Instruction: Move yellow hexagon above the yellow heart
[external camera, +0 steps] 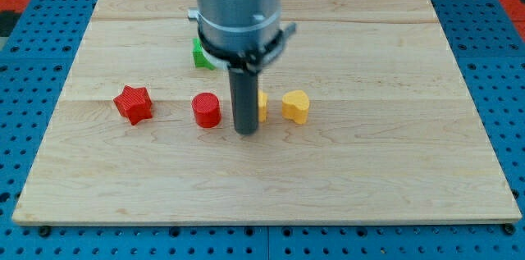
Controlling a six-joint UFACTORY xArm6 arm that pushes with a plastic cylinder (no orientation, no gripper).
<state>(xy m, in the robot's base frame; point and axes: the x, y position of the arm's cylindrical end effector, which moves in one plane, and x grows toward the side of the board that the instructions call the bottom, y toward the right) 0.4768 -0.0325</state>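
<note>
My tip [247, 131] touches down on the pale wooden surface [394, 170], hiding most of the small yellow hexagon block [262, 106], which sits just left of the yellow heart-shaped block [296, 106]. The hexagon is level with the heart, not yet above it. There is no pincer.

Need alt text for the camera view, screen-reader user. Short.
A dark rod's tip rests on a wooden board, just left of a mostly hidden yellow block, with a yellow heart further right. A red cylinder and red star sit left; a green block peeks out behind the arm.
</note>
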